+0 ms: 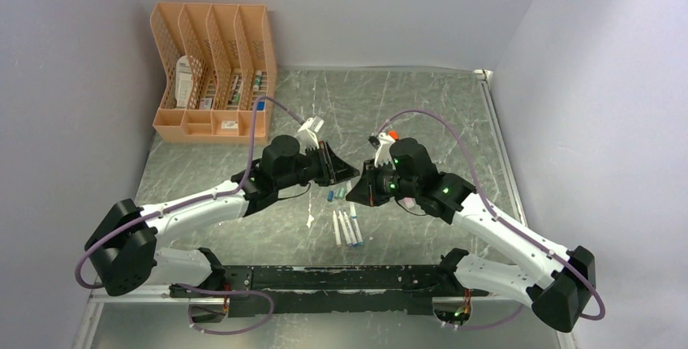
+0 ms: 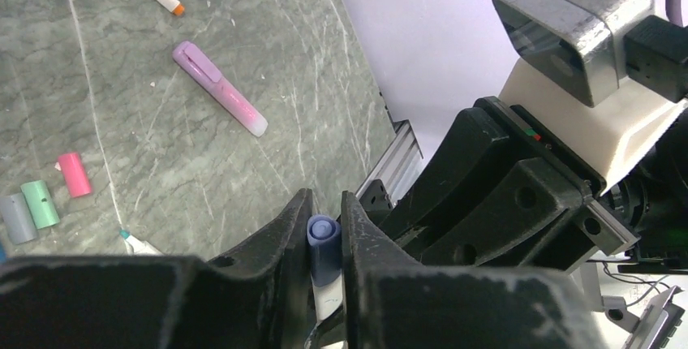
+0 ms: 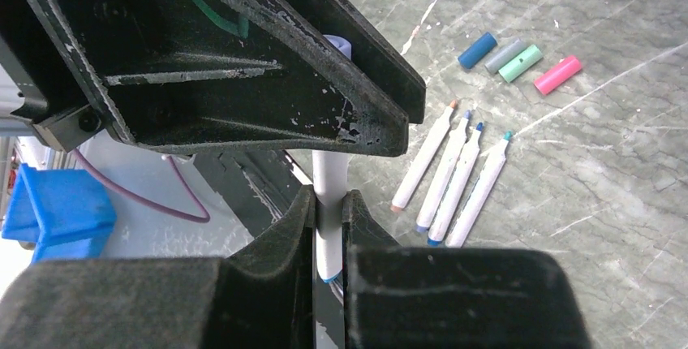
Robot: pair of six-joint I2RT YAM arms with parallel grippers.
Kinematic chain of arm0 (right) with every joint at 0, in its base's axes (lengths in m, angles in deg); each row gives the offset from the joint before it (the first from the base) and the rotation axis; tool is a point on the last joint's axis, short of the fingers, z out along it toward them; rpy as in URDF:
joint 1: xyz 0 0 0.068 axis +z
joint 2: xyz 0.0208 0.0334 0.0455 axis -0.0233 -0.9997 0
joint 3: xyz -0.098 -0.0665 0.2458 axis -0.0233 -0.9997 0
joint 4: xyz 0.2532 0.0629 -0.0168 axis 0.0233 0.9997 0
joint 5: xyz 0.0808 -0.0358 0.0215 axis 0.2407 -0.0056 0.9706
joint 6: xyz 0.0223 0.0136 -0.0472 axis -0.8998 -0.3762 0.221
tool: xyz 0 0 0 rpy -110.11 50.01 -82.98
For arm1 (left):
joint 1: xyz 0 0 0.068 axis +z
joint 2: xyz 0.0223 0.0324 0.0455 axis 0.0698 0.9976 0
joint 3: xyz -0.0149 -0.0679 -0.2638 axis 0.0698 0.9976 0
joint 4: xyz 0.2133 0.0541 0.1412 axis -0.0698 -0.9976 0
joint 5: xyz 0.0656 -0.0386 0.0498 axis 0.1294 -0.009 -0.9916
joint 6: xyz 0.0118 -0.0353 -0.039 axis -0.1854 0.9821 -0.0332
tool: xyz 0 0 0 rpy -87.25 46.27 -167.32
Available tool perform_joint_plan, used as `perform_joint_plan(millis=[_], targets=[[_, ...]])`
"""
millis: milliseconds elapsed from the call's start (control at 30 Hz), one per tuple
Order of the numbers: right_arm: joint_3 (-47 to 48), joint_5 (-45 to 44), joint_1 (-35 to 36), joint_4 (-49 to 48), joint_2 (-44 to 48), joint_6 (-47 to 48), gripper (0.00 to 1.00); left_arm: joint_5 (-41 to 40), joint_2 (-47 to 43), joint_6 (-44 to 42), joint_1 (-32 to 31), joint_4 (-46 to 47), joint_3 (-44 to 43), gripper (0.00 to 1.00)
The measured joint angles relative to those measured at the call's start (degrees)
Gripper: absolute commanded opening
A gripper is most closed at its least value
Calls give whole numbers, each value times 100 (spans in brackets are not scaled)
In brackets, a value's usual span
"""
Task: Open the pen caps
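Both claws on one pen.
L gripper [image 2: 325, 219] pinched onto short pale-purple plastic pen cap [image 2: 324, 245]; R gripper [image 3: 328, 203] clamped tight on long white pen barrel [image 3: 329, 174]. Four loose caps [image 3: 505, 54] on grey marble table [image 3: 617, 162].

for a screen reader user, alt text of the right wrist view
The right gripper clamps a white pen whose capped end the left gripper holds. Beside it on the table lie four uncapped pens and four loose caps.
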Motion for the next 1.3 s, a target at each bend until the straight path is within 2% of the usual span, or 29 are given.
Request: perform_joint_plan(millis=[67,100,300,467,567,667,800,967,1067,1300], targets=[[0,2,0,4,-20,0,0,2,0,0,0,7,0,8],[0,2,0,4,-26,0,0,2,0,4,0,4,0,7],[-26,4,0,-17,-20,-17,0,-50,11,7,0,-35,-31,7],[-348,-131,-63,-431,184,-177,0,35,299,-223,142,-514,-518,7],[-546,-240,-92,-678,328,-313,0,282,581,-350,511,-699,-894,7],[-916,0,87,-376,597,-457,0,142,938,-542,1475,-616,-1502,7],[-1097,74,212,-76,741,-634,0,39,1130,-610,2424,-455,-1904,7],[-1029,-256,240,286,562,-684,0,319,1191,-710,2612,-697,-2155,7],[-859,-658,240,516,-94,-654,0,647,1154,-774,2465,-938,-2011,7],[-763,-1425,240,846,-1165,-531,0,955,452,-887,2210,-1685,-566,7]])
